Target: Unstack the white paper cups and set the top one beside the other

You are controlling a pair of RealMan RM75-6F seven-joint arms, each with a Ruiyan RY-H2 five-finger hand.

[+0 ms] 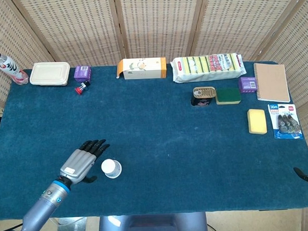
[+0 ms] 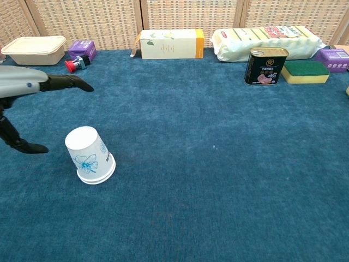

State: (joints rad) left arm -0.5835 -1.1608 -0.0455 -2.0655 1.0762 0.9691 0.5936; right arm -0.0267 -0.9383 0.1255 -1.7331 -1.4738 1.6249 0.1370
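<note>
The stacked white paper cups (image 1: 111, 168) (image 2: 89, 155) stand upside down on the blue cloth, near the front left, with a blue flower print on the side. My left hand (image 1: 80, 163) (image 2: 26, 87) hovers just left of the stack, fingers stretched apart and thumb (image 2: 24, 146) hanging down, touching nothing. Of my right hand only dark fingertips (image 1: 306, 176) show at the right edge in the head view; their pose is unclear.
Along the back stand a bottle (image 1: 8, 67), a beige lidded box (image 1: 50, 73), a small purple box (image 1: 82, 73), a red-capped item (image 1: 82, 88), a white-orange carton (image 1: 141, 68), a sponge pack (image 1: 208, 66) and a tin (image 1: 203, 95). A green sponge (image 1: 228, 95), notebook (image 1: 271, 81) and yellow sponge (image 1: 257, 121) lie right.
</note>
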